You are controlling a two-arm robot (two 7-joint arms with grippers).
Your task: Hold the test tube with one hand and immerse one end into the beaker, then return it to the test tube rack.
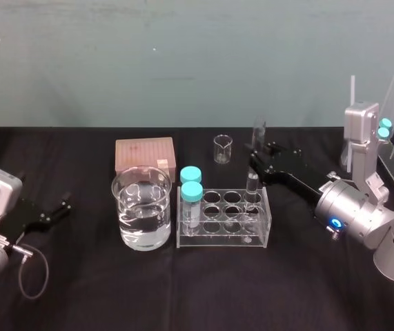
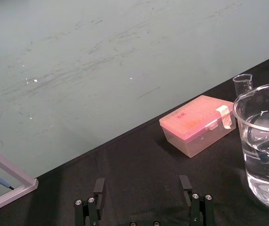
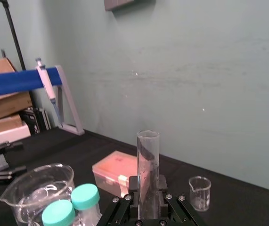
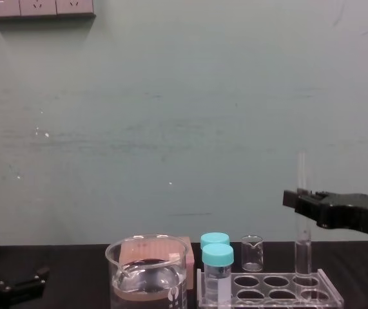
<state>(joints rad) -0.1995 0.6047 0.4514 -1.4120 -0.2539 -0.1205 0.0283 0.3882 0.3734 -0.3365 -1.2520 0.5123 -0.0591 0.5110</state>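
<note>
1. Test tube stands upright with its rounded lower end inside a far-right hole of the test tube rack. Its open top rises well above the rack's top plate.
2. Right gripper reaches in from the right side of the black-covered table. Its black fingers are clamped on the tube at about mid-height, with the glass pinched between them.
3. Beaker, wide, spouted and roughly half full of clear liquid, sits just left of the rack, close to it but not touching. The tube is outside it, over at the rack's opposite end.
4. Vials with teal caps, two of them, stand in the rack's left-hand holes, one behind the other, much shorter than the tube.
5. Small beaker sits empty on the far side of the table. It stands between a pink pipette tip box on its left and the gripped tube on its right.
6. Left gripper rests low at the left edge of the table, well apart from all the glassware. Its jaws are spread wide with nothing between them, pointing toward the back wall, left of the beaker and the pink box.
</note>
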